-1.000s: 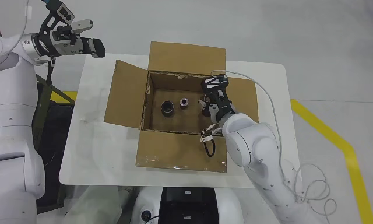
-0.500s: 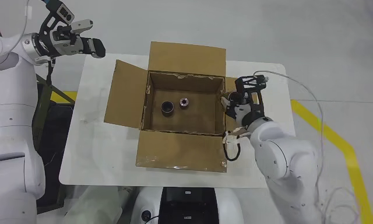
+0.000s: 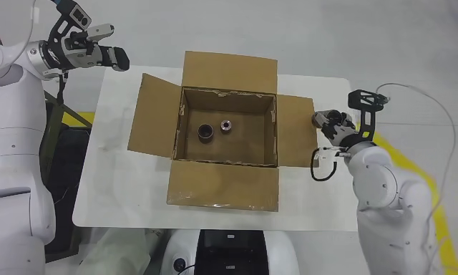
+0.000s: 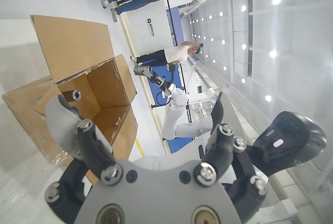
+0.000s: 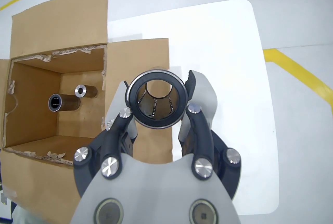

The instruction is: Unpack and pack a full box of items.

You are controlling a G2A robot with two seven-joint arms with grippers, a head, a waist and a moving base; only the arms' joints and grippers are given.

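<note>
An open cardboard box [image 3: 222, 183] stands mid-table with its flaps spread. On its floor lie a dark linear bearing [image 3: 206, 133] and a smaller metal cylinder [image 3: 227, 126]. My right gripper [image 3: 328, 122] is just past the box's right flap, above the table's right edge. In the right wrist view the right gripper [image 5: 159, 88] is shut on a steel linear bearing [image 5: 157, 121] whose open end faces the camera. That view also looks into the box [image 5: 33, 173], at the dark bearing [image 5: 61, 102] and small cylinder [image 5: 84, 91]. My left gripper [image 3: 118, 58] is open and holds nothing, raised at the table's far left corner.
The white table [image 3: 114, 175] has bare room left of the box and a narrow strip on its right. Yellow floor tape [image 3: 401, 157] runs beyond the right edge. In the left wrist view the left gripper [image 4: 139, 113] points level across the table, with the box [image 4: 104, 89] off to the left.
My right arm has lifted the steel bearing out of the box's right side and carried it right, past the right flap. The left arm has kept still.
</note>
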